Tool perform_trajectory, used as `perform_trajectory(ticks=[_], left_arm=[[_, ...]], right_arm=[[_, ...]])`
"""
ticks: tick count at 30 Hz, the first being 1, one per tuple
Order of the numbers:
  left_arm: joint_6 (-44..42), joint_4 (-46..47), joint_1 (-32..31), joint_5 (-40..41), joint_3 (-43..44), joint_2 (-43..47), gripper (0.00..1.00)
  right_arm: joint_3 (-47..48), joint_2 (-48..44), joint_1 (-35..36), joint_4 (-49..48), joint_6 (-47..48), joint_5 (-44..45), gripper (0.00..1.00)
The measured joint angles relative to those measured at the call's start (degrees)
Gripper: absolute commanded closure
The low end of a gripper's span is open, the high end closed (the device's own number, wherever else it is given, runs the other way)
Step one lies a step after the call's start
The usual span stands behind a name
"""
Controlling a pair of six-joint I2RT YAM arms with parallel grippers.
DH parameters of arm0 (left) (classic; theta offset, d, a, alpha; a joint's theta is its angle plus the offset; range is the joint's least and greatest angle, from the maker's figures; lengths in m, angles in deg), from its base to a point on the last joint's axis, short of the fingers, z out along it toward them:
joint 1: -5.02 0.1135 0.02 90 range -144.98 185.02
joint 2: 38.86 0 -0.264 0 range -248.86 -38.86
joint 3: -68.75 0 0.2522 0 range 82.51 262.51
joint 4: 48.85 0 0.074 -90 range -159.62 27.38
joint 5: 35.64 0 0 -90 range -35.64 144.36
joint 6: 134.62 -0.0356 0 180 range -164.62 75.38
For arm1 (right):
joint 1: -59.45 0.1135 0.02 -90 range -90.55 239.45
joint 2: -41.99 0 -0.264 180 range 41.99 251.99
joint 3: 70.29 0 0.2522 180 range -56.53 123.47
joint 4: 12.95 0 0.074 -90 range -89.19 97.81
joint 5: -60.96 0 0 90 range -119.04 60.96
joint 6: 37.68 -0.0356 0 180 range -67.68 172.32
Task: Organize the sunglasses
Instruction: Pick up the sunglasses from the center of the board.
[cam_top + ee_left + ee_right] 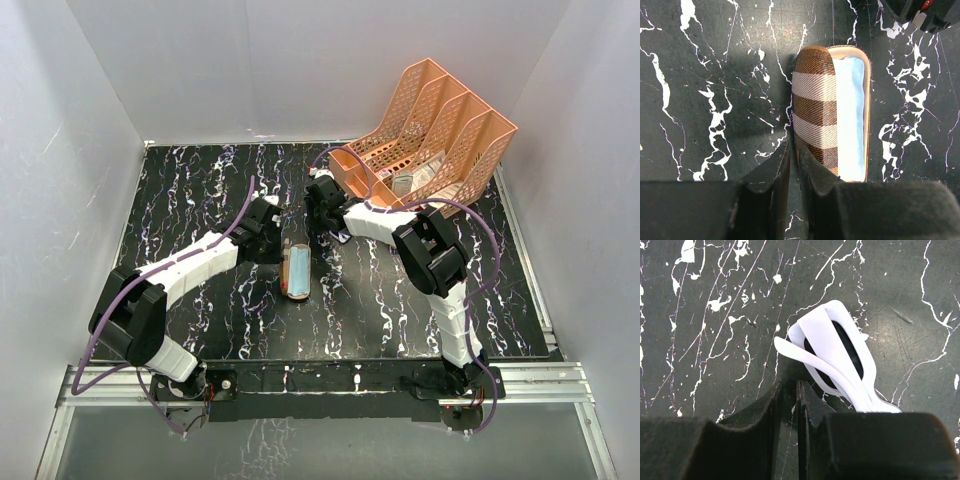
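1. top view: the case (297,268) lies open near the middle of the tabletop (200,200), its length running from the far edge toward the near edge, with pale blue showing inside. my left gripper (281,246) sits at the case's far end, on its left side. my right gripper (333,232) is just right of that same end. the sunglasses (343,237) peek out from under it, close to the case but apart from it. an orange file rack (430,130) fills the far right corner.
2. left wrist view: the plaid lid (815,100) stands beside the blue lining (850,115). the jaws are drawn in to a thin slit and the lid passes behind the right finger, with only tabletop showing in the slit, so i read them as shut on nothing.
3. right wrist view: the sunglasses are folded, with a white frame and dark lenses. they lie just off the tip of one finger (825,410), to the side of the slit rather than in it. their near end is hidden behind that finger. the jaws are pressed almost together and only dark tabletop shows between them. i cannot tell whether the finger touches the frame.
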Motion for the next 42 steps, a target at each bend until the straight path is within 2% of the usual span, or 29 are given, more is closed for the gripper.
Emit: perform_trajectory(ticks=[18,31,42], left_arm=[[0.4,0.0,-0.1,0.0,0.0,0.2,0.88],[0.4,-0.4,-0.3,0.0,0.0,0.8,0.88],[0.4,-0.4,-0.7,0.0,0.0,0.9,0.88]], right_arm=[[0.1,0.0,0.0,0.1,1.4,0.3,0.82],[4.7,2.7,0.0,2.2,2.6,2.1,0.82],[3.0,1.8,0.0,1.1,2.6,1.9,0.80]])
